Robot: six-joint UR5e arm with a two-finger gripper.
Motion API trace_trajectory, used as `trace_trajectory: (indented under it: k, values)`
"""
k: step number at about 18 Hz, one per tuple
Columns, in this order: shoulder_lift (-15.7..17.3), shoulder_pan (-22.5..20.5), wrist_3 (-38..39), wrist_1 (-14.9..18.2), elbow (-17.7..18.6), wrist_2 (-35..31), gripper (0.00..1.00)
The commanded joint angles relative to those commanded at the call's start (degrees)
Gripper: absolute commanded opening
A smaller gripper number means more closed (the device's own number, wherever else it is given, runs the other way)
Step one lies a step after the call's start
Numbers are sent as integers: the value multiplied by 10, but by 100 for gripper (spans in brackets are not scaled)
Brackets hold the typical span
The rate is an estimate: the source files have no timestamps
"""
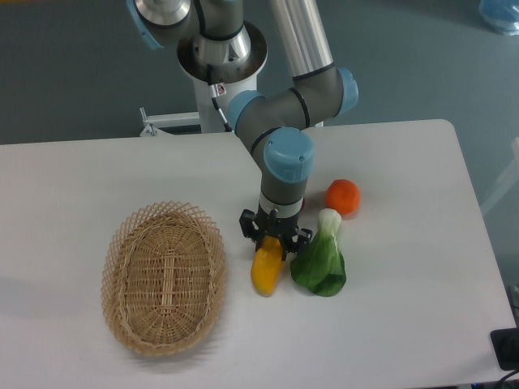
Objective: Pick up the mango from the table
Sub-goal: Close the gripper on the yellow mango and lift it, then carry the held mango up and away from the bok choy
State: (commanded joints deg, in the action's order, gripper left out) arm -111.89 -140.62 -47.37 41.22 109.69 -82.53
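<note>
The mango (265,274) is a yellow oval fruit shading to orange at its upper end. It lies on the white table (405,324) just right of centre. My gripper (274,243) points straight down over that upper end. Its black fingers stand open, one on each side of the fruit, and hide its tip. The mango still rests on the tabletop.
A green leafy vegetable with a white stalk (320,263) lies close against the mango's right side. Behind it sits a round orange fruit (342,196). An oval wicker basket (162,279) stands to the left.
</note>
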Motion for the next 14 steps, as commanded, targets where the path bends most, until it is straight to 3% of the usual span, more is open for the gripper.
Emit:
trace_trajectory:
  k: [4, 8, 14]
  values:
    - [22, -9, -3, 9, -45, -3, 53]
    - [54, -47, -16, 13, -67, -1, 53]
    - [81, -114, -129, 83, -99, -1, 52]
